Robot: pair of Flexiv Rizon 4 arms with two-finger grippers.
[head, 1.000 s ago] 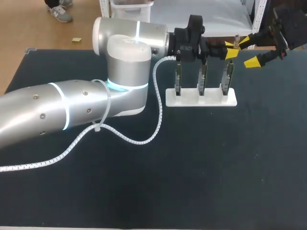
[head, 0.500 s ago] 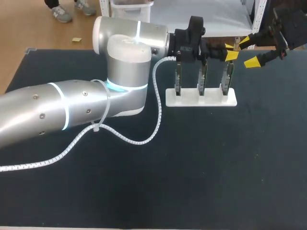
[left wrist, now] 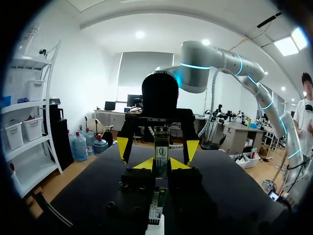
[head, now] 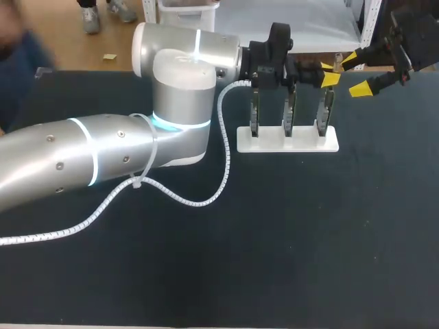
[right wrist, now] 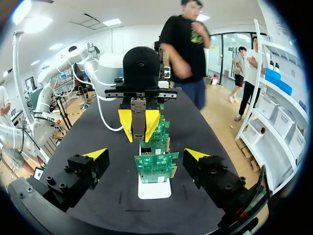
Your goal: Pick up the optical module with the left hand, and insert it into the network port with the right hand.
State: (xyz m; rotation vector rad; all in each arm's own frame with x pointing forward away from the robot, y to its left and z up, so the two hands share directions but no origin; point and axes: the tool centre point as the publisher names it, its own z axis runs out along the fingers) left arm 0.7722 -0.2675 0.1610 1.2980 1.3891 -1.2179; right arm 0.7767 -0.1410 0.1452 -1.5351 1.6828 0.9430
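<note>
My left gripper [head: 329, 72] hangs above the rightmost of three upright green circuit boards [head: 326, 113] and is shut on the optical module [left wrist: 161, 149], a slim metal piece held between its yellow tips. In the right wrist view the module [right wrist: 139, 117] points toward the camera, above the nearest board [right wrist: 156, 166]. My right gripper [head: 355, 74] faces it from the right, open wide, its fingertips [right wrist: 95, 154] on either side of that board and short of the module. Which board carries the network port is not clear.
The boards stand in a white rack [head: 288, 142] at the table's back middle. My left arm's thick body and its white coiled cable [head: 206, 199] lie across the left half of the dark table [head: 309, 240].
</note>
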